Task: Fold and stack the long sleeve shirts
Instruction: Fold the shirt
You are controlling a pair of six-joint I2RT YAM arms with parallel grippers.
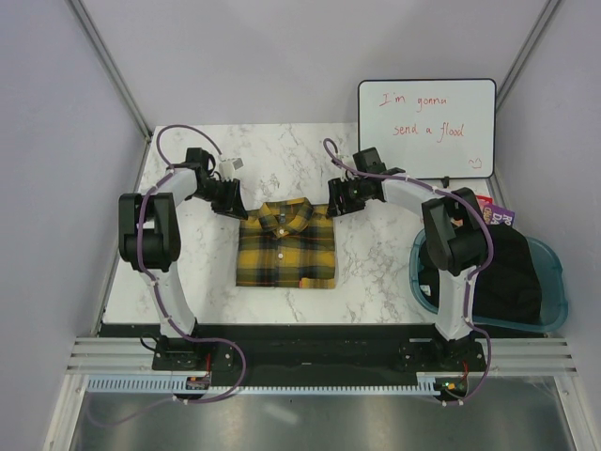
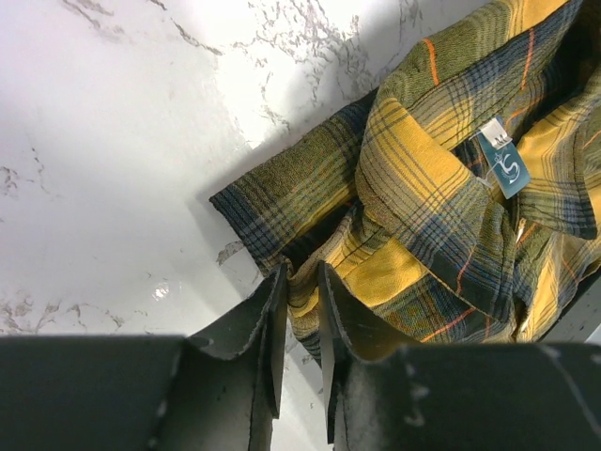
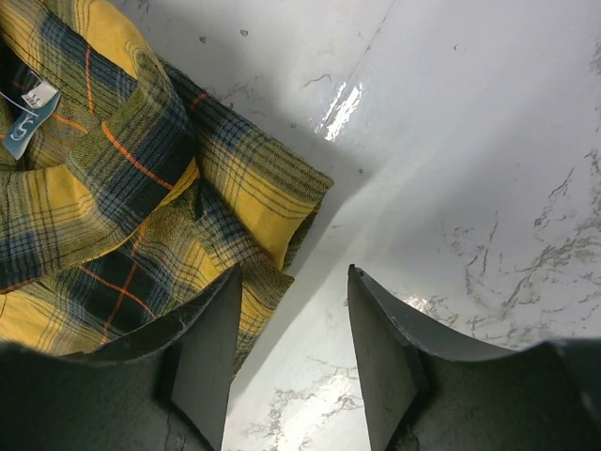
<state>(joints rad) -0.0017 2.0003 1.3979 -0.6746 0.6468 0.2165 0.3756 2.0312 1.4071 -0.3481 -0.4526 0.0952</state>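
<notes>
A yellow-and-black plaid long sleeve shirt [image 1: 285,243] lies folded into a rectangle in the middle of the marble table, collar toward the far side. My left gripper [image 1: 231,203] is at its far left corner and is shut on a fold of the shirt's shoulder [image 2: 302,291]. My right gripper [image 1: 337,203] is at the far right corner, open, with the shirt's edge [image 3: 254,202] beside its left finger [image 3: 208,348] and bare marble between the jaws. The collar label shows in both wrist views.
A blue bin [image 1: 554,282] holding dark clothing stands at the right edge of the table. A whiteboard [image 1: 427,127] with red writing leans at the far right. Grey walls close in both sides.
</notes>
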